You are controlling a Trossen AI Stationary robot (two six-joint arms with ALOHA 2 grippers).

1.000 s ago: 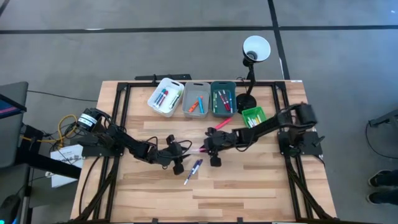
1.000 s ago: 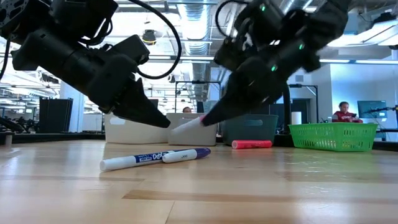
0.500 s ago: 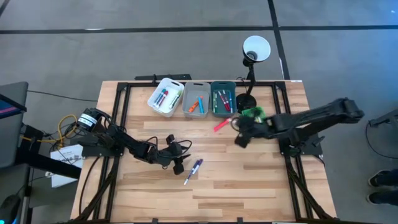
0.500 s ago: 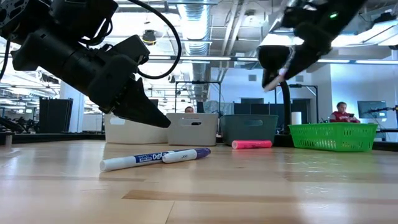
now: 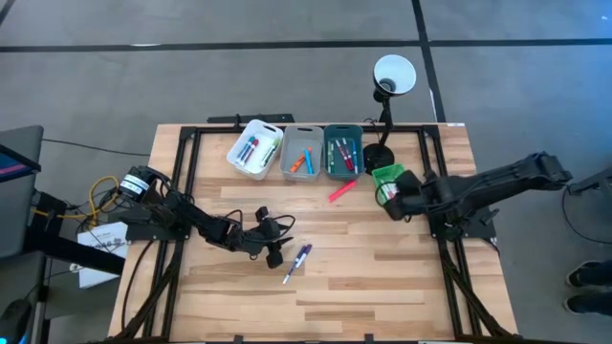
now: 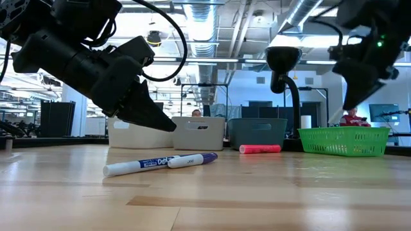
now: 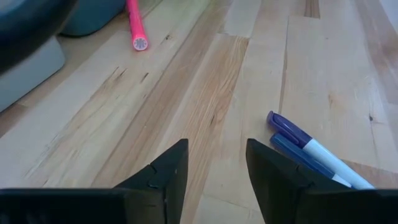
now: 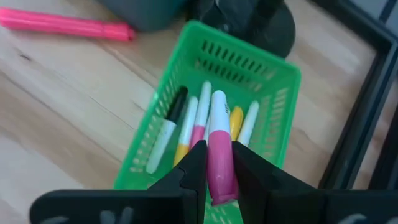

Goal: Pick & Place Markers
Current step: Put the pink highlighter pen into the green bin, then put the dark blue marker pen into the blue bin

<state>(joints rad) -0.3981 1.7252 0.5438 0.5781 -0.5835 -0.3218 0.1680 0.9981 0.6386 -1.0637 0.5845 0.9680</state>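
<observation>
Right pincer (image 8: 214, 163) has been swung from mid-tabletop to above the green basket (image 8: 273, 81) near the right edge, clenched on a pink-and-white marker (image 8: 217, 146) that is held over the markers already in it; release is judged next. Left pincer (image 7: 214, 163) has been left parked, fingers spread and empty, just beside the purple marker (image 7: 285, 127) and blue marker (image 7: 298, 155) mid-tabletop. A pink marker (image 5: 341, 190) lies near the teal bin (image 5: 342, 151), uncollected.

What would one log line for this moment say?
right tool: holds pink marker over green basket | left tool: open, near purple marker
</observation>
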